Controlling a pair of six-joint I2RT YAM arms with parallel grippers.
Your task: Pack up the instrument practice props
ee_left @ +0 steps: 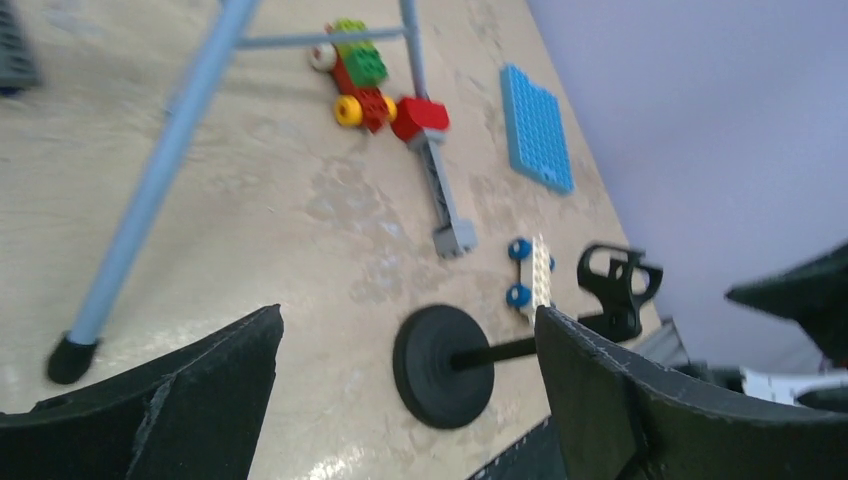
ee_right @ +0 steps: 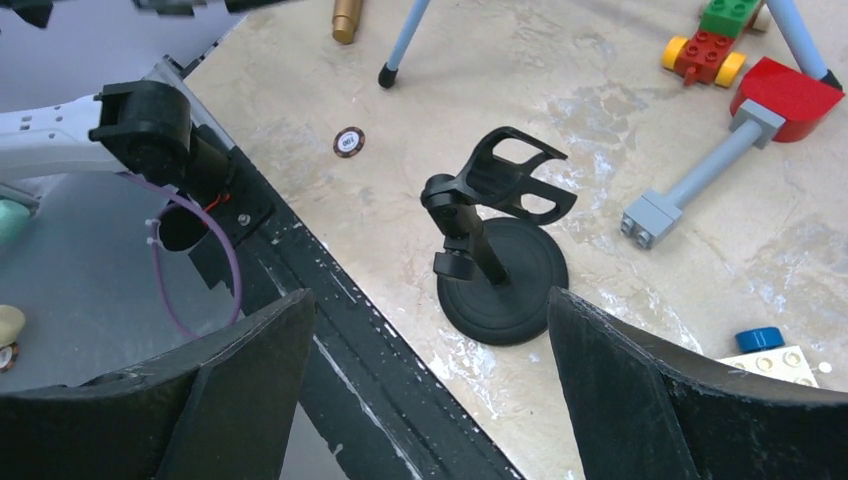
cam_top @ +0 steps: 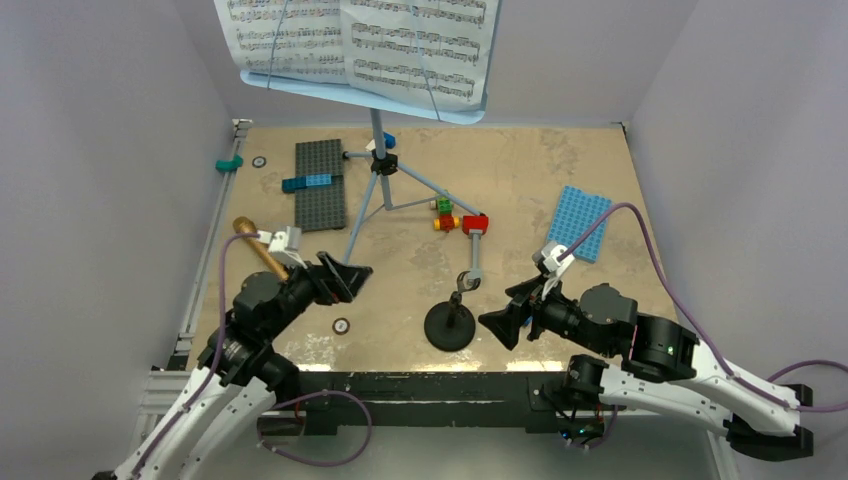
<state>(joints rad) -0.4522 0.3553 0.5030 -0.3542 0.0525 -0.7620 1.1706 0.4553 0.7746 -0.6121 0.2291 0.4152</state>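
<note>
The light-blue music stand (cam_top: 379, 178) stands at the back centre on its tripod, with white sheet-music pages (cam_top: 360, 38) on its desk. The gold-brown toy microphone (cam_top: 258, 249) lies at the left, partly behind my left arm. The black round-base mic stand (cam_top: 451, 320) stands upright near the front edge, between my grippers; it also shows in the left wrist view (ee_left: 440, 364) and the right wrist view (ee_right: 497, 262). My left gripper (cam_top: 346, 278) is open and empty, left of the mic stand. My right gripper (cam_top: 502, 325) is open and empty, just right of it.
A dark grey baseplate (cam_top: 320, 184) with a blue brick lies at the back left. A light-blue baseplate (cam_top: 579, 222) lies at the right. Coloured toy bricks (cam_top: 446, 213) and a red-headed grey bar (cam_top: 474, 245) lie mid-table. A small round token (cam_top: 341, 325) lies near the front edge.
</note>
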